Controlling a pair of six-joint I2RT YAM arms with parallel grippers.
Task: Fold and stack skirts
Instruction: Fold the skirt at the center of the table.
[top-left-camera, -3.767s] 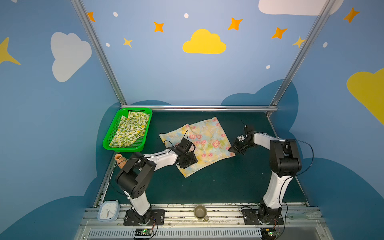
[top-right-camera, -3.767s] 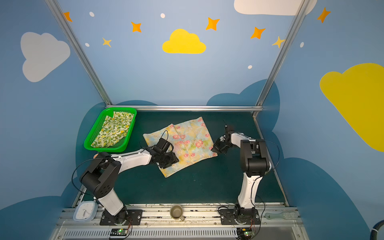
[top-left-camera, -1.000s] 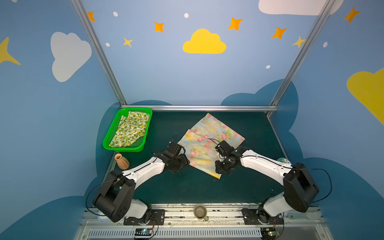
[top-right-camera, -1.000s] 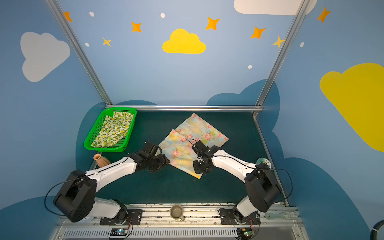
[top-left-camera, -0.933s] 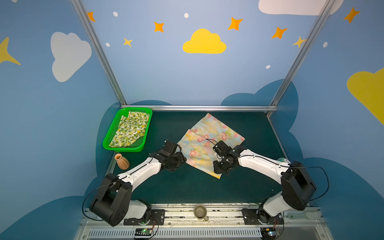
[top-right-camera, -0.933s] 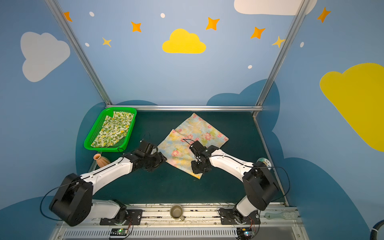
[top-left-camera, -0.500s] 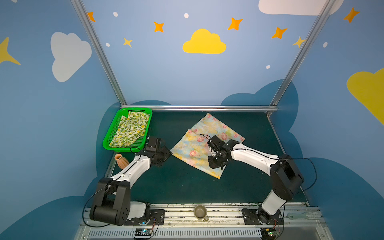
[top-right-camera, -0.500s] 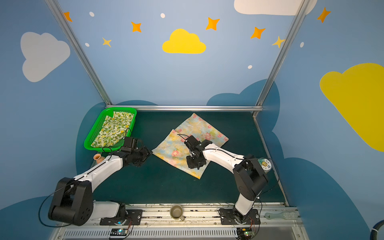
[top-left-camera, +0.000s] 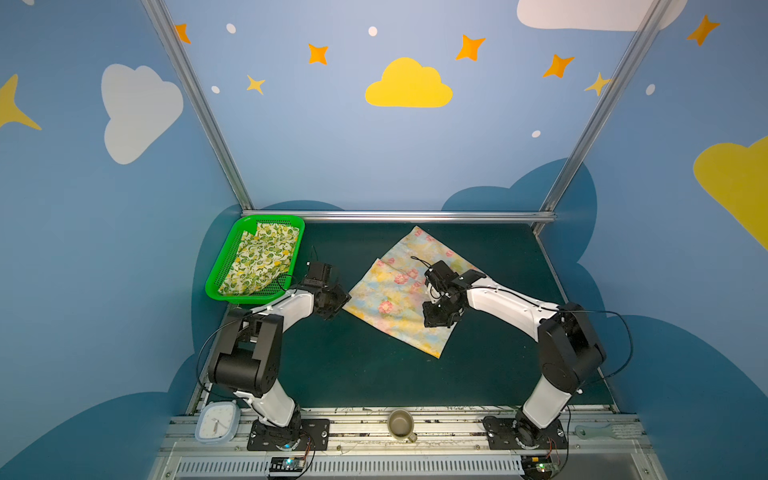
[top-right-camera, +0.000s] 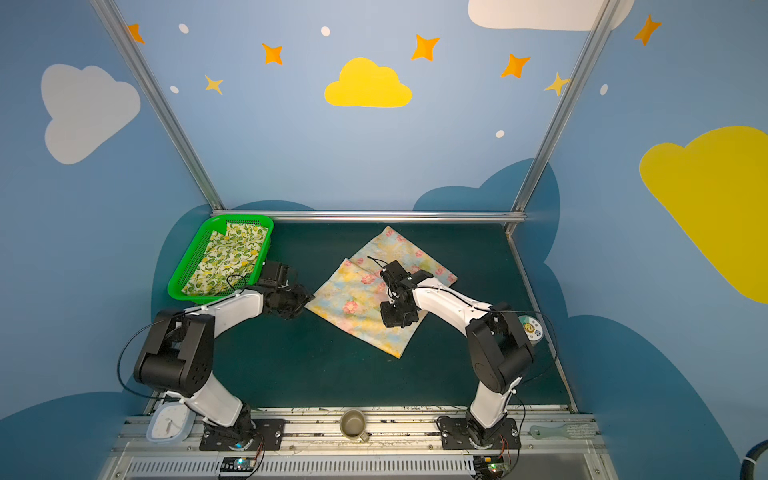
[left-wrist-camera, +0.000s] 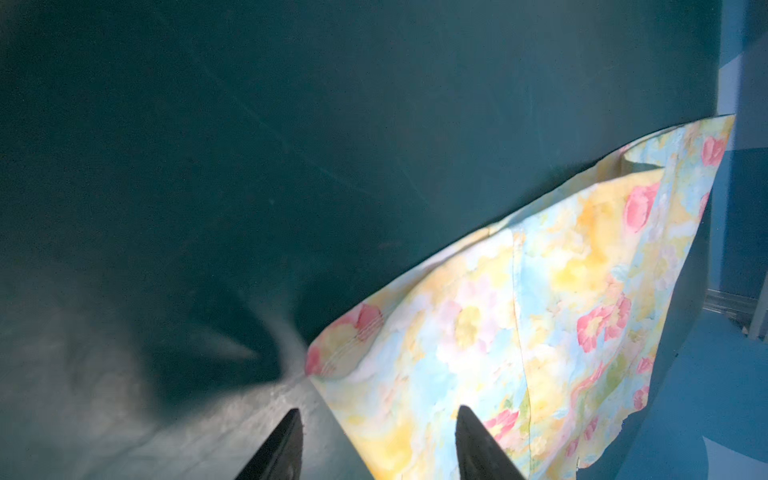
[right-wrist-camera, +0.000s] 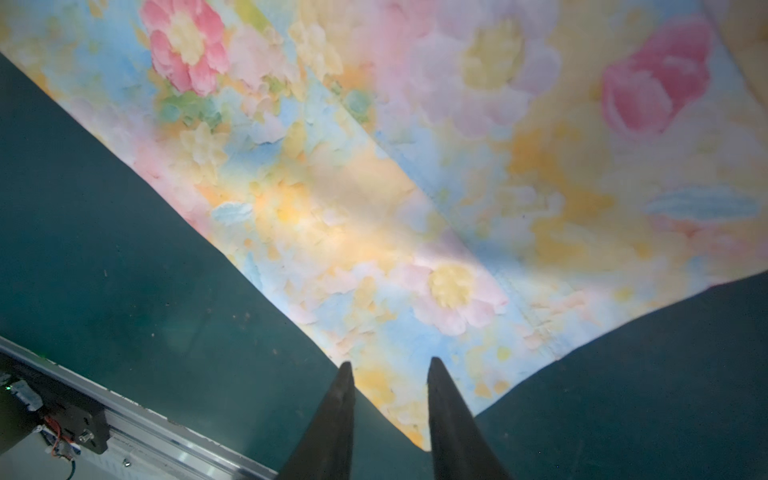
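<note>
Far left corner of the table (top-left-camera: 365, 374): green plastic mesh basket (top-left-camera: 226, 259), lemon-print skirt (top-left-camera: 262, 266) lying inside, wrist of the left arm (top-left-camera: 291, 305) just beside its near corner. On the front rail (top-left-camera: 457, 419): cup (top-left-camera: 401, 424) and pale rounded box (top-left-camera: 218, 423). Mid-table: floral skirt (top-left-camera: 390, 303), thin matte cloth, flat, folded double, set cornerwise. Left fingers (left-wrist-camera: 282, 449) fairly wide apart, straddling its left corner's edge, pinching nothing. Right fingers (right-wrist-camera: 338, 424) narrowly apart, low over its near right part, gripping nothing.

Arm links (top-left-camera: 505, 305): we see white shells, black joints
Cables (top-left-camera: 630, 347): thin, black, looping
Fingers (right-wrist-camera: 338, 419): dark, tapered, perhaps rubbery
</note>
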